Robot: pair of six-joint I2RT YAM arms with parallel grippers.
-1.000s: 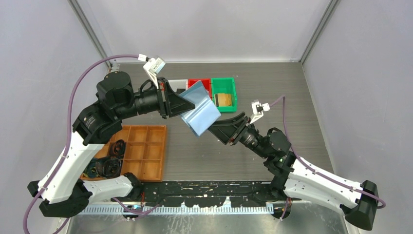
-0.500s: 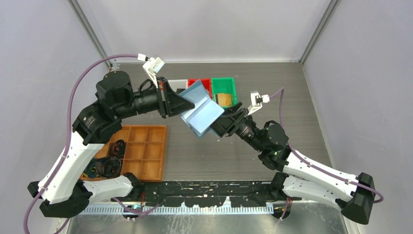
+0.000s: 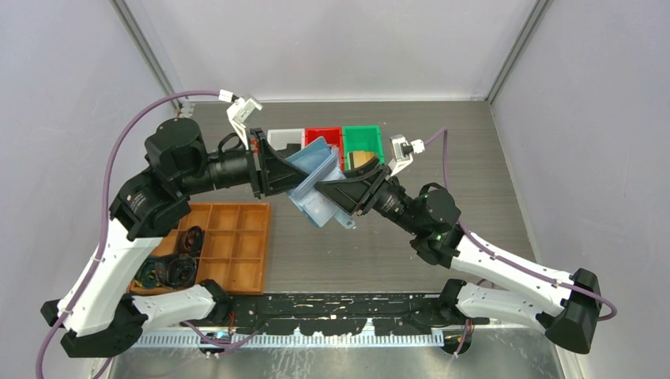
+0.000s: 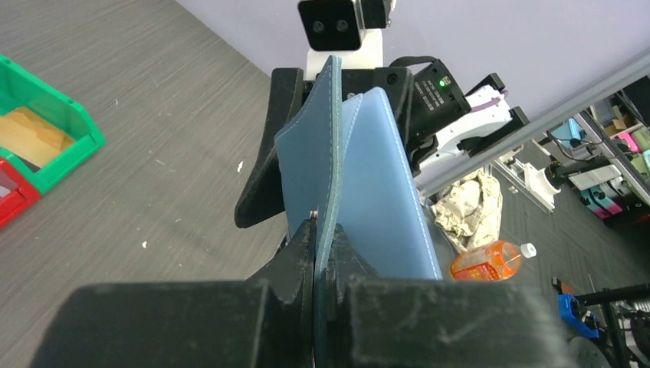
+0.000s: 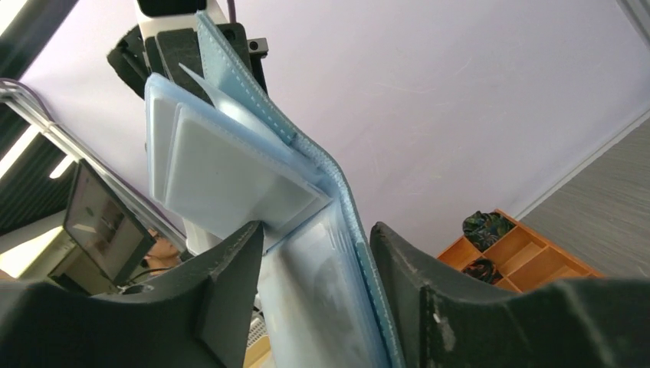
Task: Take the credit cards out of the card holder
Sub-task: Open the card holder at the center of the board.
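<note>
Tray (image 3: 237,245): orange-brown, on the table (image 3: 474,158) at the near left. Dark coiled items (image 3: 170,268) fill its left compartments; the right ones show bare wood.

Holder (image 3: 316,162): light blue, held off the table at mid-depth between the two arms, tilted, partly folded open. It touches nothing but the pincers.

Left gripper (image 4: 316,230): pressed together on the edge of one leaf of the holder. The left wrist view shows both fingers tight against the stitched edge, with the leaves rising away from them.

Right gripper (image 5: 316,241): reaches in from the opposite side, one finger either side of the holder's other leaf, the one with the clear pocket. Whether the fingers bear on that leaf or stand off it cannot be told.

White card (image 5: 230,176): seated in an inner pocket of the holder, its corner just beside the right gripper's finger in the right wrist view.

Far side: three bins in a row on the table behind the holder, white (image 3: 284,138), red (image 3: 322,134), green (image 3: 373,138). A tan card (image 3: 363,160) lies in the green bin.
</note>
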